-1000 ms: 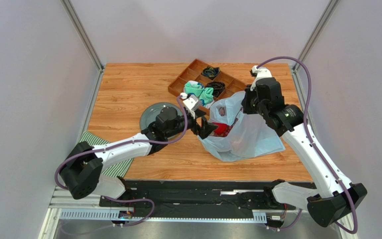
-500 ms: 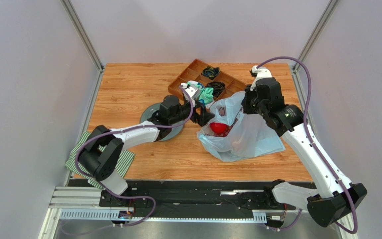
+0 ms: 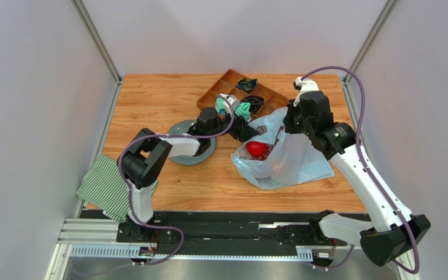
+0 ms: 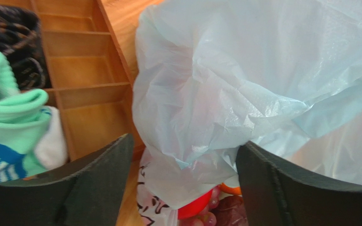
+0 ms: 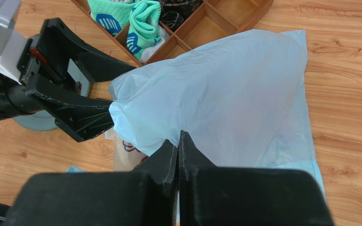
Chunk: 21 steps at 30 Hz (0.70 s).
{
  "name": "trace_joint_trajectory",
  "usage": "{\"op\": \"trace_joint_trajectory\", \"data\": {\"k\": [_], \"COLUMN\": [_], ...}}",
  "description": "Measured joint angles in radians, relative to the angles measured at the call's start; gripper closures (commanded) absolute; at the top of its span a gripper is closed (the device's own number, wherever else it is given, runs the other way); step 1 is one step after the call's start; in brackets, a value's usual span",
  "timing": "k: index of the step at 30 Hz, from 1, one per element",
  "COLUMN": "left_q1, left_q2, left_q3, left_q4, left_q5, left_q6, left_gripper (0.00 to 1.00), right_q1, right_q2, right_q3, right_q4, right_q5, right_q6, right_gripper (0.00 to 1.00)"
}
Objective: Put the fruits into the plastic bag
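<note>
The light-blue plastic bag [image 3: 293, 156] lies at the table's middle right, its mouth facing left. A red apple [image 3: 256, 148] shows inside the mouth. The left wrist view looks down past a bag fold [image 4: 225, 94] at the red fruit [image 4: 194, 210], an orange one [image 4: 228, 190], a dark purple one [image 4: 232, 213] and grapes [image 4: 208, 219]. My left gripper [image 3: 242, 126] stands open at the mouth's upper rim, with the loose fold hanging between its fingers [image 4: 98, 183]. My right gripper [image 5: 179, 141] is shut on the bag's top edge and holds it up.
A wooden compartment tray [image 3: 226, 87] with teal socks [image 4: 8, 117] and dark items sits just behind the bag. The round grey plate [image 3: 179, 129] lies under my left forearm. A green-striped cloth [image 3: 102, 188] hangs at the near left edge.
My left gripper has drawn back from the red apple in the bag's mouth and moved toward the tray, up to the bag's rim. Its jaws have narrowed slightly. The right arm has not moved.
</note>
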Motion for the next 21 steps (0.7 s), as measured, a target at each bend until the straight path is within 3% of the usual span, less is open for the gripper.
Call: {"op": "trace_joint_trajectory", "data": {"k": [2, 3, 4, 6, 7, 8, 11, 15, 21], "left_q1": [0.000, 0.000, 0.000, 0.000, 0.000, 0.000, 0.001, 0.005, 0.010], "left_q2": [0.020, 0.026, 0.029, 0.029, 0.029, 0.029, 0.029, 0.027, 0.011], "left_q3": [0.000, 0.000, 0.000, 0.000, 0.000, 0.000, 0.000, 0.005, 0.046], "left_q4": [0.020, 0.030, 0.040, 0.060, 0.069, 0.077, 0.080, 0.019, -0.114], "left_q5": [0.026, 0.037, 0.047, 0.066, 0.071, 0.077, 0.080, 0.079, 0.074], "left_q6": [-0.028, -0.039, -0.047, -0.066, -0.074, -0.081, -0.098, -0.112, -0.111], "left_gripper": [0.55, 0.74, 0.83, 1.00, 1.00, 1.00, 1.00, 1.00, 1.00], "right_q1": [0.000, 0.000, 0.000, 0.000, 0.000, 0.000, 0.002, 0.061, 0.407], "right_q2": [0.000, 0.000, 0.000, 0.003, 0.004, 0.006, 0.009, -0.005, -0.042], "right_q3": [0.000, 0.000, 0.000, 0.000, 0.000, 0.001, 0.003, 0.005, 0.005], "right_q4": [0.000, 0.000, 0.000, 0.000, -0.001, -0.002, -0.002, 0.004, 0.052], "right_q5": [0.000, 0.000, 0.000, -0.001, -0.003, -0.010, -0.041, -0.076, 0.001], "right_q6": [0.000, 0.000, 0.000, -0.001, 0.000, -0.006, -0.022, -0.069, -0.235], "right_gripper": [1.00, 1.00, 1.00, 0.76, 0.65, 0.49, 0.36, 0.31, 0.29]}}
